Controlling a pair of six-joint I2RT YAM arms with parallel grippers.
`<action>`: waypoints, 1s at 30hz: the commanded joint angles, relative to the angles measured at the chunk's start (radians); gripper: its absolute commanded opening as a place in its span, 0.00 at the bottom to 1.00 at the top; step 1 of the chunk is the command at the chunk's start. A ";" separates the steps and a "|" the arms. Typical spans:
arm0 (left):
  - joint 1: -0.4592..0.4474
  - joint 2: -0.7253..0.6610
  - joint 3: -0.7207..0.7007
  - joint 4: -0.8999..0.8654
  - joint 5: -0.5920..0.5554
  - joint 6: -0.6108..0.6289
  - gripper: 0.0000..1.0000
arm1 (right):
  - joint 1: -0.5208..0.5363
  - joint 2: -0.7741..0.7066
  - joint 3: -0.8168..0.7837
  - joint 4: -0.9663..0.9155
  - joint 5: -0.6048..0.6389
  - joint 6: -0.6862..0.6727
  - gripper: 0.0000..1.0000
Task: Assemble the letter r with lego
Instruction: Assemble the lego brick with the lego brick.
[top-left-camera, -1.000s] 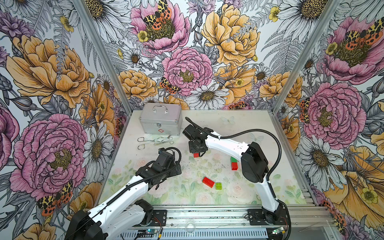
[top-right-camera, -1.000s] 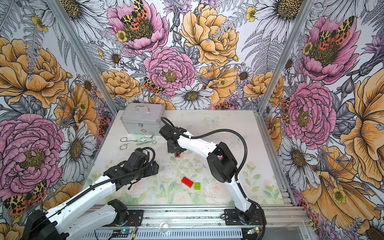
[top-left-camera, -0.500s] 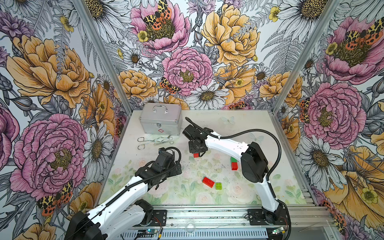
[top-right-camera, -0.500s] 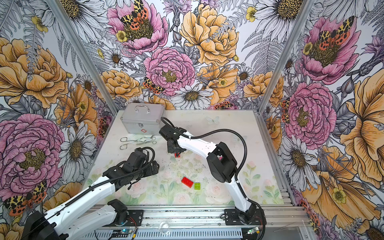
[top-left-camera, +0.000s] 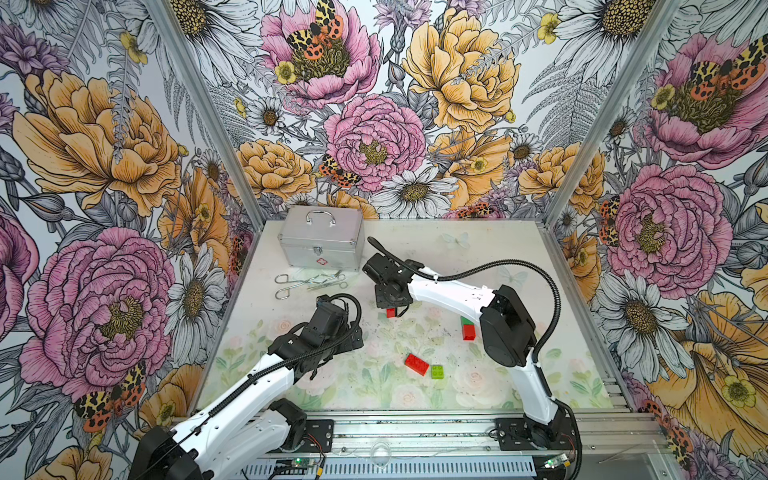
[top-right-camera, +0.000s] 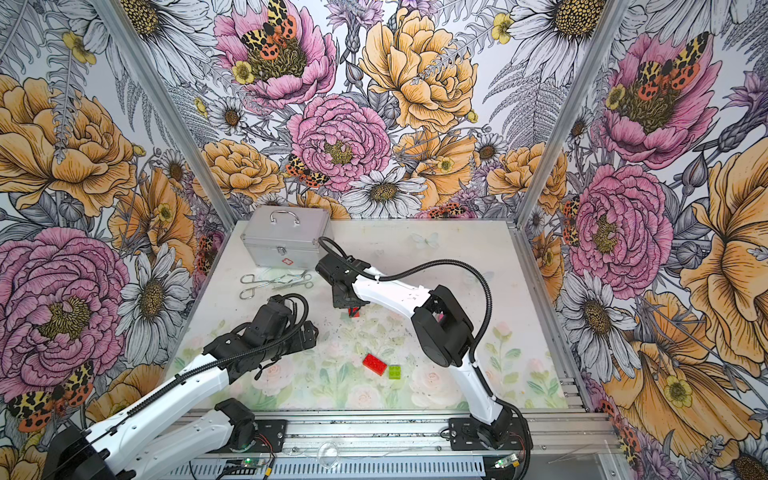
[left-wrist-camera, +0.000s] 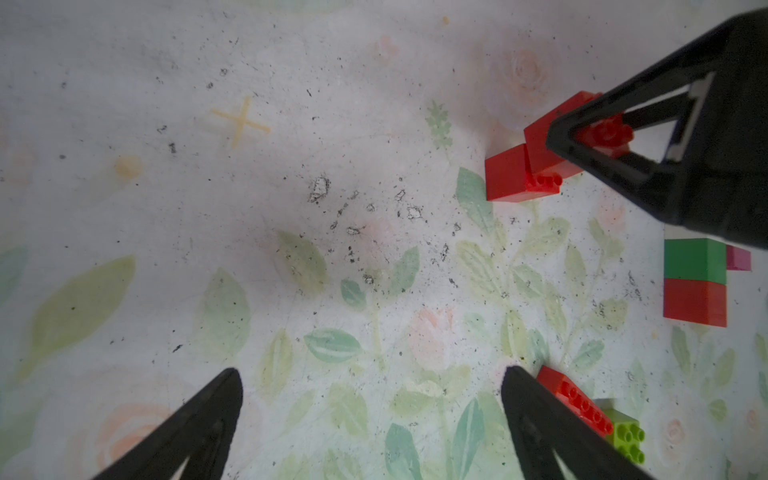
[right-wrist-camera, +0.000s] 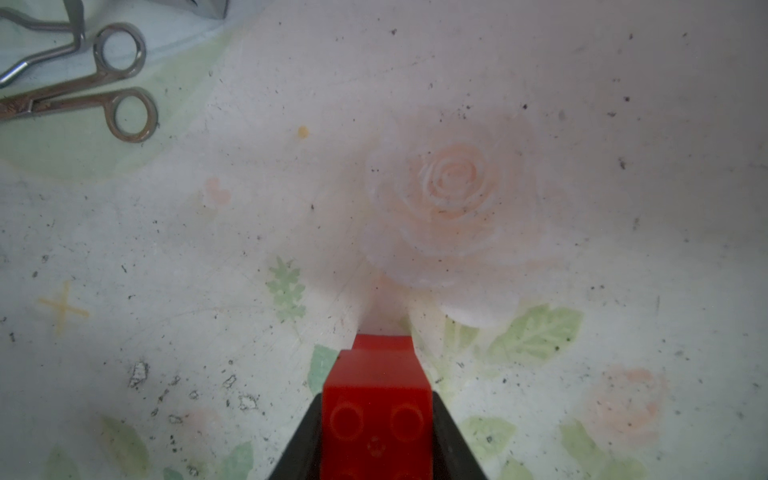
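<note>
My right gripper is shut on a red lego piece made of two joined bricks. In both top views it sits under the wrist, low at the mat. In the left wrist view the stepped red piece reaches down to the mat. My left gripper is open over bare mat, with nothing between its fingers. Near its one fingertip lie a flat red brick and a lime green brick. A dark green over red stack stands with a pink brick behind it.
A silver metal case stands at the back left of the mat. Steel scissors-like tools lie in front of it. The right arm's elbow partly hides the green and red stack. Flowered walls close in three sides.
</note>
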 joint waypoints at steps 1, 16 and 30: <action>0.009 -0.016 -0.003 0.020 0.005 0.012 0.99 | 0.006 -0.012 -0.024 0.011 0.017 0.020 0.26; 0.010 -0.036 -0.004 0.019 0.002 0.011 0.99 | 0.009 -0.072 -0.011 0.016 0.063 -0.002 0.26; 0.009 -0.054 -0.010 0.020 0.003 0.009 0.99 | 0.020 -0.113 -0.049 0.015 0.079 0.055 0.26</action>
